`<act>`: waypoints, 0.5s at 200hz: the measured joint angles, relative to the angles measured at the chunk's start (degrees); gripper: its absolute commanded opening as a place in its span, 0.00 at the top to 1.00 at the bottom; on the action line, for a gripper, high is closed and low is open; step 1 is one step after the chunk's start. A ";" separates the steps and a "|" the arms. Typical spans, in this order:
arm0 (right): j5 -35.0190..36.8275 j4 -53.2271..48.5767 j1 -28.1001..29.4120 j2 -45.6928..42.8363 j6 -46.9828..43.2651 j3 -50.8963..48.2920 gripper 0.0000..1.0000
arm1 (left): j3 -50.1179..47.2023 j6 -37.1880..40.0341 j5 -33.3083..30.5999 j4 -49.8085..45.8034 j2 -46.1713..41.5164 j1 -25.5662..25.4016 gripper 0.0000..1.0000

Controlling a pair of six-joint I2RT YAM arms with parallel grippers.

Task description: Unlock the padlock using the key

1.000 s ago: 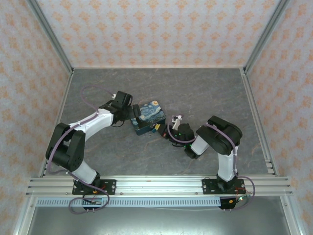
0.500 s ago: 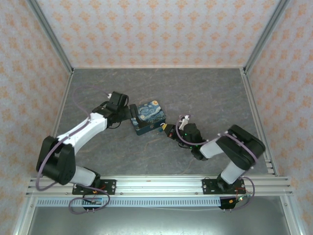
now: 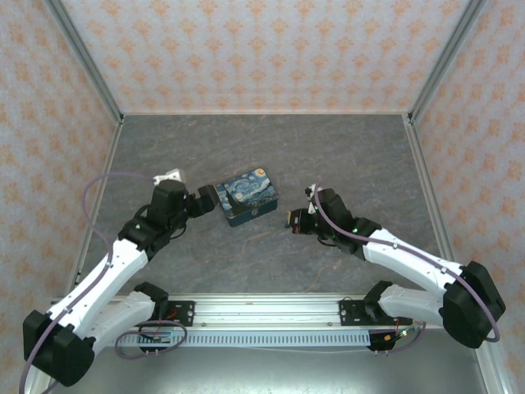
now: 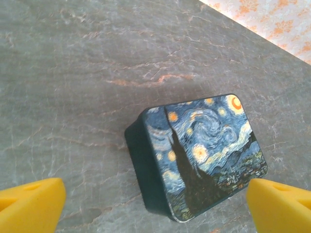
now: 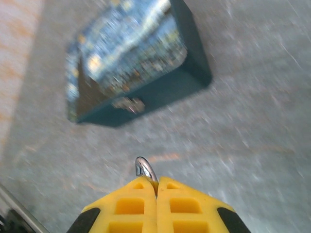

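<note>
Both arms have drawn back from the tin since the earlier frames, when the right pincer sat at its near right corner and the left one pressed against its left end. Now the right pincer (image 3: 293,220) hangs off to the tin's right, apart from it, with its yellow fingers pressed together. In the right wrist view that pincer (image 5: 156,187) pinches a small curved metal loop (image 5: 144,169) that pokes up from between the fingertips. Whether this loop belongs to the padlock or to the key cannot be told, since the rest of it is hidden inside the grip. The left pincer (image 3: 207,202) sits just beside the tin's left end with its fingers spread wide and nothing between them. Its wrist view shows the pincer (image 4: 155,206) above the tin (image 4: 204,155), one yellow tip to either side. The tin (image 3: 246,195), painted with blue swirls and yellow stars, lies closed and flat near the middle of the grey marbled desk (image 3: 344,148), turned at a slant. A small pale latch (image 5: 127,104) shows on the dark side wall that faces the right pincer.
</note>
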 measured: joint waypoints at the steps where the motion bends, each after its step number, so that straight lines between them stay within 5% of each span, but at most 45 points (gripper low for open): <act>1: 0.00 -0.37 0.00 0.02 -0.04 0.09 0.98 | -0.37 -0.15 -0.02 0.02 -0.35 0.00 0.04; 44: 0.00 -17.68 0.37 1.73 -0.76 2.25 0.98 | -6.78 -2.05 -0.22 0.66 -6.69 0.00 0.04; 100: -0.11 -22.05 0.72 10.36 -0.72 2.97 0.98 | -6.82 -2.03 -0.22 1.31 -7.26 0.00 0.04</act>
